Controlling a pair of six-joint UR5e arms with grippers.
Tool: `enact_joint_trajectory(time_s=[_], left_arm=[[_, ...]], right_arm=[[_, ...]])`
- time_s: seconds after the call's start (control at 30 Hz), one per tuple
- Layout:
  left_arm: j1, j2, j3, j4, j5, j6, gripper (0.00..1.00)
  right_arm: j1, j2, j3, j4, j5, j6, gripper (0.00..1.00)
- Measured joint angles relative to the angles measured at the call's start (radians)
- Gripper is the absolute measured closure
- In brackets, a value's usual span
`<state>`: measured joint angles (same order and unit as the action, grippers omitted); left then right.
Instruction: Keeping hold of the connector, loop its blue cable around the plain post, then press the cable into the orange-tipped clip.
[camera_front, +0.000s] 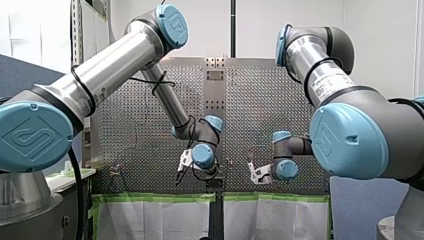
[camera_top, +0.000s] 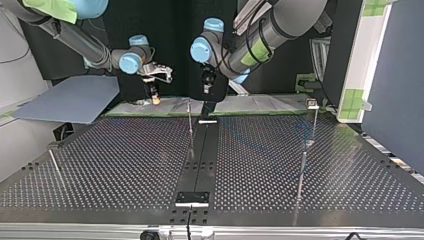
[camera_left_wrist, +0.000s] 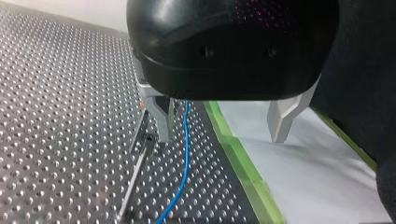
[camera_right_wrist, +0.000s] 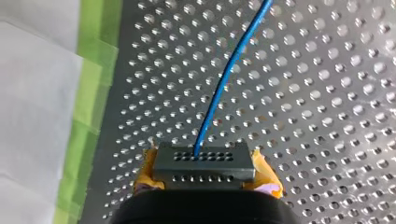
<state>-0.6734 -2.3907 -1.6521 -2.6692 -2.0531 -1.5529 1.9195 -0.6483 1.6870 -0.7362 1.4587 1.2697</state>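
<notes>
The right arm's jaws are clenched on the dark grey connector (camera_right_wrist: 204, 165), their yellow pads (camera_right_wrist: 265, 175) pressed against its two ends. From the connector's perforated face the blue cable (camera_right_wrist: 227, 74) runs ahead over the perforated worktop (camera_right_wrist: 327, 93). Beside it lie a strip of green tape (camera_right_wrist: 91, 70) and white paper (camera_right_wrist: 32, 93).

The left arm's jaws stand released, with the metal fingers (camera_left_wrist: 161, 116) wide apart just above the worktop. The cable passes between them, close to one finger but gripped by neither. A thin metal post (camera_top: 190, 127) stands just beside that finger, near the dark centre strip (camera_top: 205, 145). A second thin post (camera_top: 314, 122) stands well apart at the top view's right. Whether either post carries an orange tip cannot be told.
</notes>
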Motion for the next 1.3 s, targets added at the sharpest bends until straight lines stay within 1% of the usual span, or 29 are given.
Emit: enact_joint_trajectory(time_s=[0.1,0.17,0.33,0.4,0.57,0.67,0.77,0.83,0.9,0.97,1.0,1.07,1.13,1.2,1.3], left_arm=[[0.0,0.003,-0.003,0.001,-0.019,0.001,0.0],[-0.001,0.006,-0.004,0.0,-0.024,0.003,0.0],[-0.002,0.026,-0.007,-0.012,-0.028,0.005,0.0],[-0.001,0.037,-0.013,-0.013,-0.029,0.005,0.0],[0.005,0.067,-0.037,-0.021,-0.028,0.005,0.0],[0.007,0.081,-0.045,-0.041,-0.033,0.005,0.0],[0.004,0.097,-0.048,-0.07,-0.048,0.003,0.0],[0.002,0.112,-0.048,-0.089,-0.055,-0.003,0.0],[0.002,0.129,-0.048,-0.108,-0.058,-0.013,0.0],[0.003,0.144,-0.048,-0.124,-0.058,-0.023,0.0],[0.004,0.154,-0.049,-0.135,-0.058,-0.029,0.0],[0.006,0.171,-0.048,-0.151,-0.058,-0.037,0.0],[0.007,0.192,-0.048,-0.172,-0.059,-0.042,0.0],[0.007,0.211,-0.048,-0.194,-0.059,-0.045,0.0],[0.007,0.224,-0.047,-0.224,-0.061,-0.046,0.0]], right_arm=[[0.008,0.0,0.011,0.002,0.011,-0.009,1.0],[0.012,0.0,0.016,0.005,0.016,-0.015,1.0],[0.026,0.0,0.033,0.021,0.023,-0.044,1.0],[0.03,0.0,0.043,0.014,0.024,-0.049,1.0],[0.034,0.0,0.056,0.005,0.025,-0.053,1.0],[0.038,-0.001,0.06,0.003,0.022,-0.059,1.0],[0.042,-0.003,0.062,0.003,0.017,-0.072,1.0],[0.046,-0.008,0.068,-0.001,0.004,-0.084,1.0],[0.046,-0.019,0.079,-0.012,-0.01,-0.089,1.0],[0.044,-0.031,0.091,-0.024,-0.018,-0.088,1.0],[0.042,-0.04,0.1,-0.033,-0.023,-0.084,1.0],[0.04,-0.055,0.115,-0.049,-0.03,-0.072,1.0],[0.038,-0.067,0.127,-0.07,-0.037,-0.056,1.0],[0.039,-0.073,0.133,-0.092,-0.043,-0.047,1.0],[0.042,-0.076,0.136,-0.116,-0.054,-0.05,1.0]])
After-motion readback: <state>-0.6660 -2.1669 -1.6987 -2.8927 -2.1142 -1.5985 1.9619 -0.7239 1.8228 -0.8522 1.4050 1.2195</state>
